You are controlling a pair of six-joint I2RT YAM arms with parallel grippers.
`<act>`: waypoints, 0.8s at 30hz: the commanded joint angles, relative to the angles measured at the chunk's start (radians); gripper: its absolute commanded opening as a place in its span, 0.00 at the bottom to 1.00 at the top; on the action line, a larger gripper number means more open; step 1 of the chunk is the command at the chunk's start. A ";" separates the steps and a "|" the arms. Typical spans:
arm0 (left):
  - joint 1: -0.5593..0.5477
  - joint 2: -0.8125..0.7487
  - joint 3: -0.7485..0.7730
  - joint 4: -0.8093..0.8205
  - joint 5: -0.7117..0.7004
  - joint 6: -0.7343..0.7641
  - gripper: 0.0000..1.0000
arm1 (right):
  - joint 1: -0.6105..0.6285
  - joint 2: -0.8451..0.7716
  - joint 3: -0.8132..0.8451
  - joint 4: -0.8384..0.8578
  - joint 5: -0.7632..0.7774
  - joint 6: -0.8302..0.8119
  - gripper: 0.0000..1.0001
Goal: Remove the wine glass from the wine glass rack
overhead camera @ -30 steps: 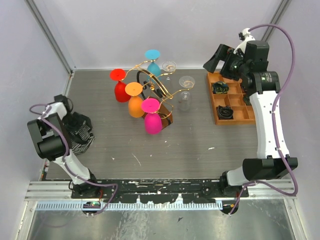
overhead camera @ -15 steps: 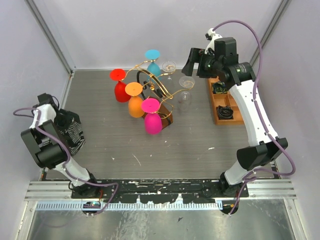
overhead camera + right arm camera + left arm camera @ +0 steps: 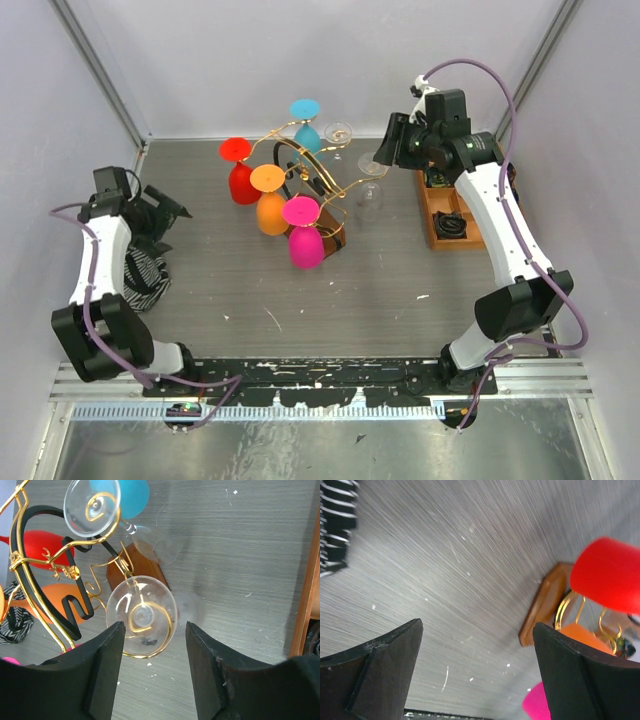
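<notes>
**A:** Start nearest you. Where was your left hand?

**B:** Out at nine o'clock from the rack's middle. My left gripper (image 3: 477, 630) was spread wide with nothing between its fingers, well apart from anything hanging.

**A:** And the rack?

**B:** The wine glass rack (image 3: 127, 562) stood mid-table, fully loaded. It had a pink glass (image 3: 305, 245) at six o'clock, an orange glass (image 3: 272, 212) at eight and a red glass (image 3: 242, 185) at nine. There was a blue glass (image 3: 306, 130) at twelve, with a second clear glass (image 3: 338, 132) just beside it.

**A:** Which one was yours?

**B:** The wine glass (image 3: 142, 614) at about two o'clock. It was clear, hanging bowl-down with its foot caught in a gold curl.

**A:** Had you taken hold of it?

**B:** No. My right gripper (image 3: 155, 630), farthest out, hovered over that foot with its fingers part-spread to either side. I couldn't see either pad touching the glass, so that hand was unclenched and empty.

**A:** So how far along were you?

**B:** Early, by my judgement. The approach was made, but closing on the glass, sliding it clear of the curl and carrying it off were all left. The orange-brown tray (image 3: 460, 242) sat past it at three o'clock.
</notes>
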 commanded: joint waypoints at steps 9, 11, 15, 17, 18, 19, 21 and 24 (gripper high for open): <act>-0.048 -0.110 -0.087 -0.035 0.139 0.049 0.98 | -0.049 -0.011 -0.023 0.095 -0.066 0.047 0.56; -0.048 -0.114 -0.095 -0.033 0.147 0.051 0.98 | -0.050 -0.002 -0.025 0.097 -0.086 0.052 0.56; -0.048 -0.116 -0.093 -0.046 0.143 0.061 0.98 | -0.050 0.021 -0.016 0.099 -0.113 0.062 0.56; -0.048 -0.116 -0.091 -0.046 0.153 0.063 0.98 | -0.050 0.028 -0.014 0.094 -0.105 0.062 0.56; -0.048 -0.116 -0.090 -0.049 0.156 0.063 0.98 | -0.050 0.029 -0.015 0.094 -0.103 0.061 0.56; -0.048 -0.116 -0.087 -0.051 0.158 0.065 0.98 | -0.050 0.030 -0.016 0.093 -0.101 0.059 0.56; -0.048 -0.118 -0.085 -0.053 0.159 0.068 0.98 | -0.049 0.029 -0.017 0.091 -0.092 0.055 0.56; -0.048 -0.120 -0.086 -0.059 0.165 0.069 0.98 | -0.050 0.017 -0.014 0.086 -0.089 0.052 0.56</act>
